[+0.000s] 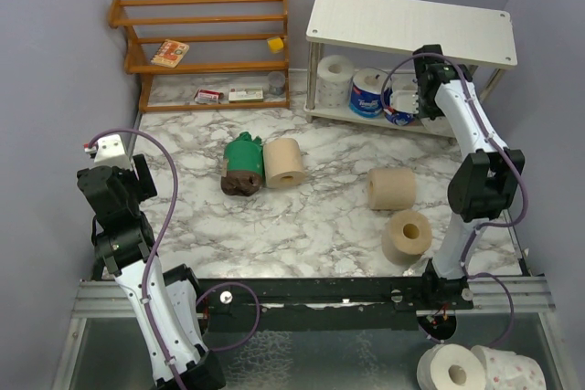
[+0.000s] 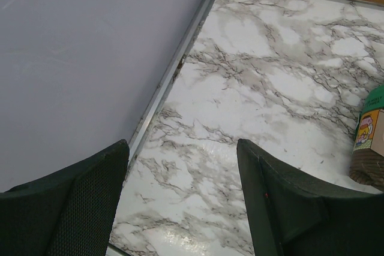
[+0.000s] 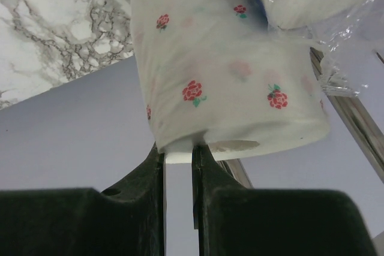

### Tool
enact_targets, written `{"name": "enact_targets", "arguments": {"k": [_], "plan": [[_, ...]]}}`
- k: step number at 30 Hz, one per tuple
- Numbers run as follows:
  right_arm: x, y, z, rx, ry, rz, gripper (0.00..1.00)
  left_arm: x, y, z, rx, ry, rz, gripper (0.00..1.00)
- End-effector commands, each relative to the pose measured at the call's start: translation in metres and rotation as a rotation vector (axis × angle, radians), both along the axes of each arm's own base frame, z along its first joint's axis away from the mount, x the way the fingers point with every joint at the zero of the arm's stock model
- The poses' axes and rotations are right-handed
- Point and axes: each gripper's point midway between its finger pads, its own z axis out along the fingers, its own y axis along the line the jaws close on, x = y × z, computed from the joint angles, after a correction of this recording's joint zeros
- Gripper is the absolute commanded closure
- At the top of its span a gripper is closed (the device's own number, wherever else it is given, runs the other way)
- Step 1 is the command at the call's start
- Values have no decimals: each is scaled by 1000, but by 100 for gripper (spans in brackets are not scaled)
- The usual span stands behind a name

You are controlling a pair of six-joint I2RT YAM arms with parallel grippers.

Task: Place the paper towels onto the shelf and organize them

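Now your right gripper [image 3: 178, 155] clamps the white rose-printed paper roll [image 3: 228, 76] at the white two-tier shelf [image 1: 411, 20], one o'clock; left gripper [image 2: 180, 148] gapes wide, eight o'clock.

This looks like a robot test cell in a lab rather than a home. Plain grey-violet panels [image 1: 55, 61] wall in a marble-patterned counter [image 1: 329, 216] along its left, far and right edges. An aluminium rail [image 1: 302, 294] runs along the near edge. Two robot arms, left [image 1: 123, 216] and right [image 1: 475, 162], are bolted to it and trail purple cables [image 1: 169, 198]. The furnishings are staged props: a wooden slatted rack [image 1: 206, 38] in the far left corner, a white shelf [image 1: 411, 20] in the far right corner, and loose paper rolls [image 1: 391, 188] mid-counter.
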Motion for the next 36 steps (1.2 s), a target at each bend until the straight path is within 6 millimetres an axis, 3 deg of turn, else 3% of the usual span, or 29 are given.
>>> {"name": "enact_targets", "arguments": {"k": [1,13,15,23,25,26,36], "plan": [[18,-11,22,-37,-92,-39,98,1,0,3,13,-18,-6,25],[32,-12,19,-47,-142,-43,88,2,-1,3,13,-18,-11,25],[32,-12,19,-49,-147,-44,82,2,-1,3,12,-17,-13,25],[34,-13,26,-54,-165,-40,80,2,-1,2,14,-17,-14,25],[33,-13,28,-51,-163,-44,65,2,-1,2,13,-15,-14,25],[32,-13,28,-50,-161,-45,64,2,-1,2,12,-15,-13,25],[30,-13,25,-47,-170,-50,63,3,-1,1,11,-11,-13,25]]}}
